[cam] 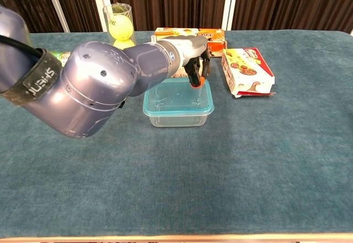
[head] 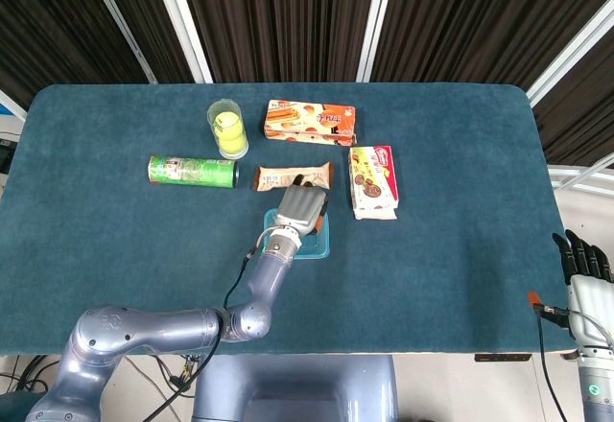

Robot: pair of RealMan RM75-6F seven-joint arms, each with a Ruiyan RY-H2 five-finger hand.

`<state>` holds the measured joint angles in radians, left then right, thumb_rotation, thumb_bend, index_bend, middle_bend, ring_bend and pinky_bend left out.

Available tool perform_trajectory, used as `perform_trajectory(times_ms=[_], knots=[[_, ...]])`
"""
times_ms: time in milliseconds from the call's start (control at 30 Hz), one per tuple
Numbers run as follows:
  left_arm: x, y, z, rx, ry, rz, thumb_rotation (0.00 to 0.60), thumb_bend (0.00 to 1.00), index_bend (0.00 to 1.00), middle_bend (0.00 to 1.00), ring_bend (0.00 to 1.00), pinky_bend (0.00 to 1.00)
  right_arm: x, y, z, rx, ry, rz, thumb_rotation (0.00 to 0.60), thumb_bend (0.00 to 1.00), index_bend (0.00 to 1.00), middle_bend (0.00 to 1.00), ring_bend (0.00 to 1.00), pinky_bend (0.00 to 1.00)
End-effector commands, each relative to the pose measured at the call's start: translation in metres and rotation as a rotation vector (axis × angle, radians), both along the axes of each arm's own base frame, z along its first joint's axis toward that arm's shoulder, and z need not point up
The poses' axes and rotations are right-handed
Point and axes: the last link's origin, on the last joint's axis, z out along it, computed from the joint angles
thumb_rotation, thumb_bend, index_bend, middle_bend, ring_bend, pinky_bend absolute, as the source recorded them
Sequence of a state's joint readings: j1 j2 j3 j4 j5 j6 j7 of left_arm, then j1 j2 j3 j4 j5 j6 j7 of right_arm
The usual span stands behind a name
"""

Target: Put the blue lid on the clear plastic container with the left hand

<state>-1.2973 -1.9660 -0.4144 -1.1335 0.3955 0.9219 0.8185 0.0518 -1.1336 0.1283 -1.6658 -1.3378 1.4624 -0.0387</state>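
The clear plastic container (cam: 176,119) stands mid-table with the blue lid (cam: 175,98) lying flat on its rim. In the head view only the right and near edges of the lid (head: 320,246) show past my arm. My left hand (cam: 195,65) hangs over the lid's far right corner with its fingers curled downward. An orange-tipped fingertip (cam: 201,81) touches the lid there, and I see nothing held in the hand. From the head view the left hand (head: 299,205) covers most of the container. My right hand (head: 581,260) rests off the table at the lower right, fingers straight and empty.
Behind the container lie a snack bar (head: 276,176), a green chips can (head: 191,171), a tube of tennis balls (head: 227,127) and an orange biscuit box (head: 310,122). A red-and-white cookie box (cam: 247,70) sits to the right. My left forearm (cam: 94,88) fills the left foreground.
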Motion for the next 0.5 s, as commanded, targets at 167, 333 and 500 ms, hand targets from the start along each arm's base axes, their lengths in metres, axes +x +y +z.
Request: perform_trajectory(times_ms=[167, 333, 500], knots=[[-0.0021, 0.0000, -0.0022, -0.002, 0.003, 0.012, 0.600, 0.55, 0.70, 0.67, 0.24, 0.11, -0.0004, 0.0006, -0.0001, 0.002, 0.001, -0.003, 0.600, 0.29, 0.09, 0.00, 0.00, 0.00], [-0.0030, 0.0008, -0.0044, -0.002, 0.009, 0.014, 0.600, 0.55, 0.70, 0.67, 0.24, 0.11, -0.0004, 0.0003, 0.0000, 0.001, 0.000, -0.004, 0.600, 0.29, 0.09, 0.00, 0.00, 0.00], [-0.0040, 0.0004, -0.0075, -0.006, 0.017, 0.012, 0.600, 0.55, 0.70, 0.67, 0.24, 0.11, -0.0004, 0.0003, 0.0003, -0.001, -0.002, -0.006, 0.600, 0.29, 0.09, 0.00, 0.00, 0.00]])
